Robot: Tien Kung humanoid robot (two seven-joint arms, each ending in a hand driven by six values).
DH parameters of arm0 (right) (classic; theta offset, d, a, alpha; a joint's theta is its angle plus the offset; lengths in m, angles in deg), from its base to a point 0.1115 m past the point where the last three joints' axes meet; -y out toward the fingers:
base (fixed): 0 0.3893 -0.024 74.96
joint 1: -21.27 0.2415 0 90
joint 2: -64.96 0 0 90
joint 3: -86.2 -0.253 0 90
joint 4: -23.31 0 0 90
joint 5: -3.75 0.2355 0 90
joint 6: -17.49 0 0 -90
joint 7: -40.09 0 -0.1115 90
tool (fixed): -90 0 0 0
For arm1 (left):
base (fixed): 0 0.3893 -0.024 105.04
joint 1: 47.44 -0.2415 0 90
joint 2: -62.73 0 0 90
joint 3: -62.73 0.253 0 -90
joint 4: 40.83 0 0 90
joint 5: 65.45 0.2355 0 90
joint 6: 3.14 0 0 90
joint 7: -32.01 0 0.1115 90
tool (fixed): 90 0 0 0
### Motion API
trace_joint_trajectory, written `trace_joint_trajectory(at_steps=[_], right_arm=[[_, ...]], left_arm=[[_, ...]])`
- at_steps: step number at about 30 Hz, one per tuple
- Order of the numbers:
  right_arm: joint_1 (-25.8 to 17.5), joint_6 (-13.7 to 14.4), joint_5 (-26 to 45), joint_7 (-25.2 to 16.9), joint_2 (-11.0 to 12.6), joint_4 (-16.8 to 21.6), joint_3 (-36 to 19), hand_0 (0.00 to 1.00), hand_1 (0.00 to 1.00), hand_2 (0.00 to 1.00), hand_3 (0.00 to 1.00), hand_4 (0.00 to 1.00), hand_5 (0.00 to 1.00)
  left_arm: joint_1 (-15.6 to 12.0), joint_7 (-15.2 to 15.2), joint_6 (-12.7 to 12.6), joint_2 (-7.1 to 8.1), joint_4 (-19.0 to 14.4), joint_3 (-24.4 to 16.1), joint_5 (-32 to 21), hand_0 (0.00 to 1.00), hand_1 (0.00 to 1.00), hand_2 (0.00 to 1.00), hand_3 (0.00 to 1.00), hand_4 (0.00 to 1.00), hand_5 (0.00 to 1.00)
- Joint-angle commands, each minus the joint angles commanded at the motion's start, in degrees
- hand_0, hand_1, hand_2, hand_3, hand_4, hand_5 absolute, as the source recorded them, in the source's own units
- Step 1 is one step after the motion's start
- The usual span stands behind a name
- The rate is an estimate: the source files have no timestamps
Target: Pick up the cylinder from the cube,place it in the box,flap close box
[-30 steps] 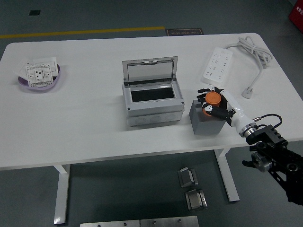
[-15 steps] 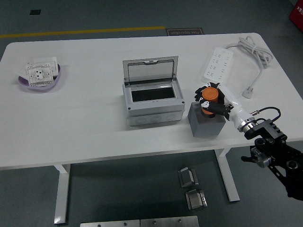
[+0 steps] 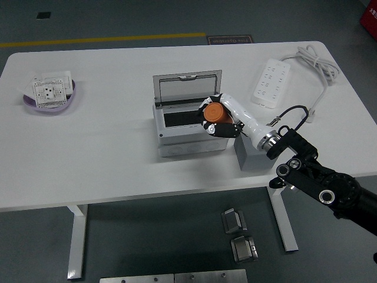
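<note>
1. Near the middle of the frame, we hold the orange cylinder (image 3: 214, 112) in our right hand (image 3: 219, 117), with the fingers wrapped around it, above the right part of the open box (image 3: 189, 122).
2. We think the main risk is an early release: the cylinder seems to be over the right end of the dark opening, near the rim, so it could strike the rim and roll onto the white table (image 3: 106, 147).
3. A second risk is the raised lid (image 3: 187, 88), which stands upright just behind the hand; if we push further toward the upper part of the frame, the hand could knock it.
4. The forearm passes over the grey cube (image 3: 254, 155) at the right of the box, so a low descent could touch it.
5. The cylinder lies tilted in the hand, its orange end facing the upper left, with the fingers on its upper, left and lower sides.
6. Our left hand is not visible.
</note>
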State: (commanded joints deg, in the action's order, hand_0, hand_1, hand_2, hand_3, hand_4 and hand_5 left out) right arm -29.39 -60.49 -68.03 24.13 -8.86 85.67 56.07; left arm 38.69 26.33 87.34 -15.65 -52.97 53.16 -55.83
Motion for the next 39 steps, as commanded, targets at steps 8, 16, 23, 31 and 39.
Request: trace_joint_trajectory(at_steps=[8, 16, 23, 31, 39], right_arm=[[9.8, -0.3, -8.2, 1.6, -6.1, -7.1, 9.1, 0.116, 0.169, 0.345, 0.227, 0.002, 0.002], [17.1, -0.7, -8.2, 1.2, -9.2, -15.7, 15.9, 0.125, 0.172, 0.345, 0.232, 0.002, 0.002], [19.4, -1.6, -3.1, 0.9, -10.3, -22.7, 21.2, 0.145, 0.183, 0.363, 0.274, 0.002, 0.002], [19.9, -3.9, -0.7, 1.2, -10.9, -27.2, 21.7, 0.196, 0.260, 0.469, 0.521, 0.121, 0.002], [20.1, -5.9, -1.3, 1.4, -11.8, -28.1, 19.6, 0.250, 0.361, 0.574, 0.668, 0.297, 0.074]], left_arm=[[0.3, 0.0, 0.0, 0.44, 0.0, 1.7, -1.6, 0.729, 0.718, 0.660, 0.688, 0.591, 0.233], [0.7, -0.1, 0.0, 0.86, 0.0, 2.6, -2.1, 0.729, 0.717, 0.659, 0.687, 0.590, 0.242], [1.2, -0.1, 0.0, 1.10, -0.2, 2.3, -1.7, 0.729, 0.717, 0.659, 0.685, 0.589, 0.243], [1.6, -0.2, -0.1, 1.11, -0.3, 2.2, -1.3, 0.729, 0.717, 0.657, 0.684, 0.584, 0.240], [1.7, -0.2, -0.1, 1.12, -0.5, 2.1, -0.9, 0.729, 0.716, 0.656, 0.683, 0.580, 0.238]])
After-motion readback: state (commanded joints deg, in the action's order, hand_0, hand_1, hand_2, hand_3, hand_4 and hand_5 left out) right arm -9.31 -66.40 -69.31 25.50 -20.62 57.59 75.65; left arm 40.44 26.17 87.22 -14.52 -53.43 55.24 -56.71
